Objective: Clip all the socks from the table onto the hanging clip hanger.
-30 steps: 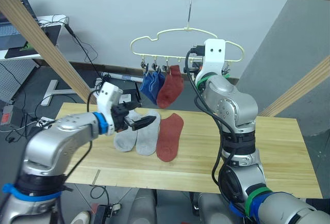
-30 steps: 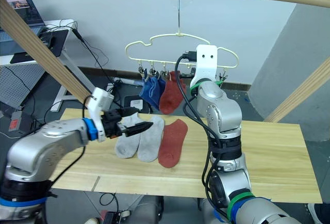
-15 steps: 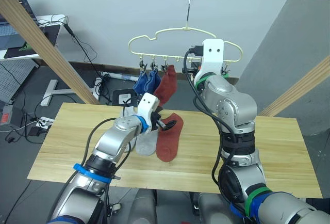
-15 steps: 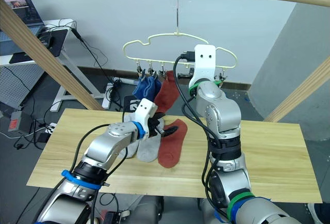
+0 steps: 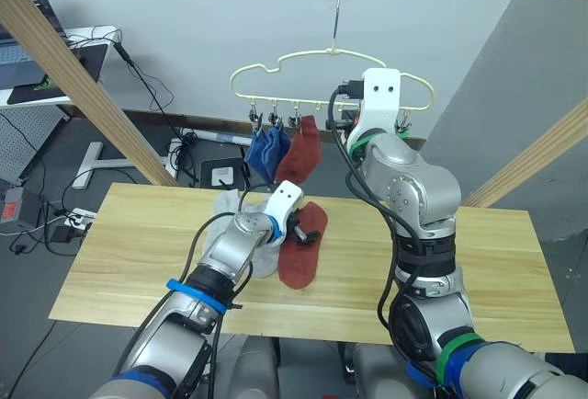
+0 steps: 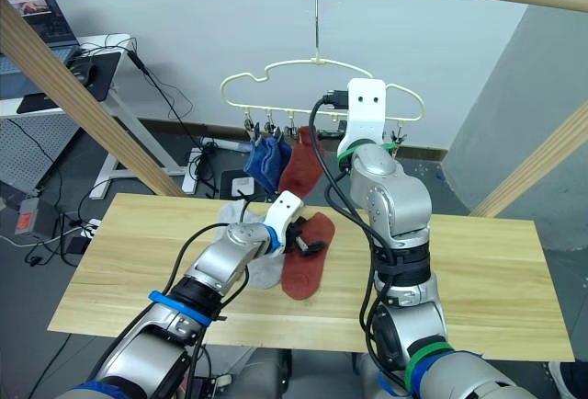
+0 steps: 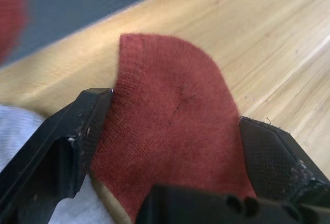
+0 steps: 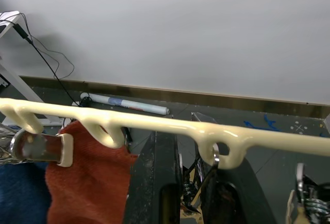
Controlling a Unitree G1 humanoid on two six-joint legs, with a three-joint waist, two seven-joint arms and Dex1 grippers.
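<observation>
Light wooden table (image 5: 459, 261), rust red sock (image 5: 301, 245) flat beside grey socks (image 5: 266, 256). My left gripper (image 7: 170, 146) spread wide, fingers straddling the red sock's end. Right gripper (image 8: 188, 188) up at clip hanger (image 5: 303, 63); fingers' state unclear. Two blue socks (image 5: 267, 153), one red sock (image 5: 302, 149) clipped.

Both arms are silver-grey metal with black joints. The left arm (image 5: 216, 266) wears blue bands; the right arm (image 5: 413, 199) carries green bands, black cables and a white wrist plate.
</observation>
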